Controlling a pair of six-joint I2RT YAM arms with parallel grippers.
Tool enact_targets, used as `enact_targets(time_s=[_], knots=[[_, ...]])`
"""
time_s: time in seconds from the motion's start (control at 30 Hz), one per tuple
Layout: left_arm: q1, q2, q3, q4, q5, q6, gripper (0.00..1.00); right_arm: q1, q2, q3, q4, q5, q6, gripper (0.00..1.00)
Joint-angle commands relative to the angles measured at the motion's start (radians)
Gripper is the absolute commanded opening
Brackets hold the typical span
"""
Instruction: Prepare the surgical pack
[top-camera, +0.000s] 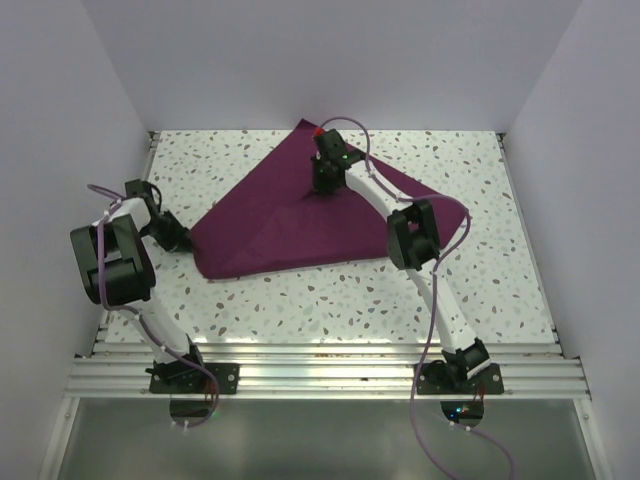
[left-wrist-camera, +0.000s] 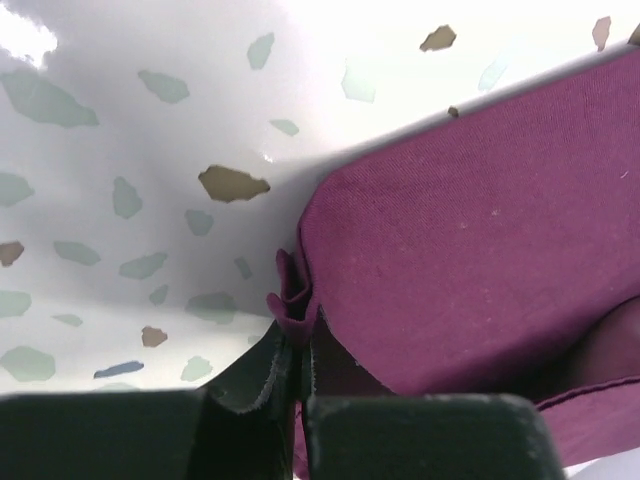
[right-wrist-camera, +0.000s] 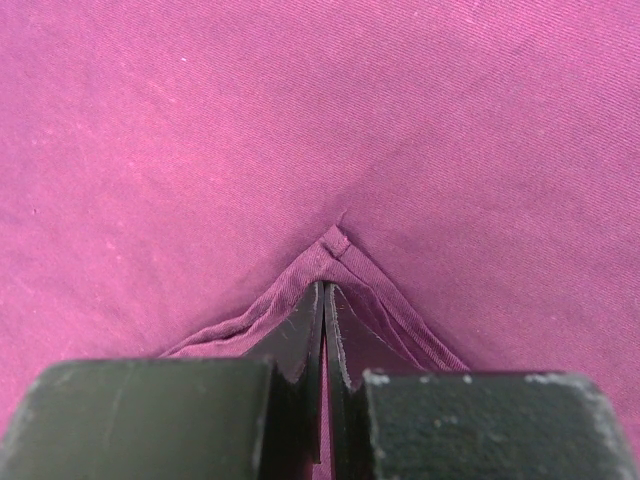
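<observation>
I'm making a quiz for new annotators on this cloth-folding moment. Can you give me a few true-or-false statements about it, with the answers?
1. The left gripper is shut on a pinch of the purple cloth at its corner. True.
2. The right gripper hangs open above the cloth. False: it is shut on a hemmed corner of the cloth, which lies over the rest of the fabric.
3. A steel tray sits in plain view on top of the cloth. False: no view shows a tray, only fabric.
4. The cloth lies on a speckled table, folded into a roughly triangular shape. True.
</observation>
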Motion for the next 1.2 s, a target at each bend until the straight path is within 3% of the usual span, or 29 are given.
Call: enact_targets(time_s=[0.0, 0.2, 0.37, 0.5, 0.63, 0.77, 1.17], knots=[[-0.009, -0.071, -0.023, 0.021, -0.001, 0.015, 0.0, 0.022, 0.052, -0.014, -0.023, 0.001, -0.004, 0.0], [-0.103, -0.212, 0.078, -0.02, 0.079, -0.059, 0.0, 0.019, 0.059, -0.021, -0.024, 0.001, 0.019, 0.0], [-0.272, -0.232, 0.217, 0.001, 0.117, -0.182, 0.0, 0.011, 0.072, -0.034, -0.031, -0.005, 0.045, 0.0], [-0.373, -0.146, 0.406, -0.04, 0.15, -0.257, 0.0, 0.01, 0.112, 0.027, -0.089, -0.009, 0.047, 0.0], [-0.509, -0.04, 0.494, 0.01, 0.211, -0.33, 0.0, 0.01, 0.104, 0.015, -0.078, -0.025, 0.057, 0.0], [-0.6, 0.046, 0.641, -0.023, 0.209, -0.334, 0.0, 0.008, 0.104, 0.015, -0.087, -0.037, 0.056, 0.0], [-0.704, 0.115, 0.667, -0.002, 0.252, -0.357, 0.0, -0.024, 0.095, -0.039, -0.072, -0.178, 0.125, 0.0]])
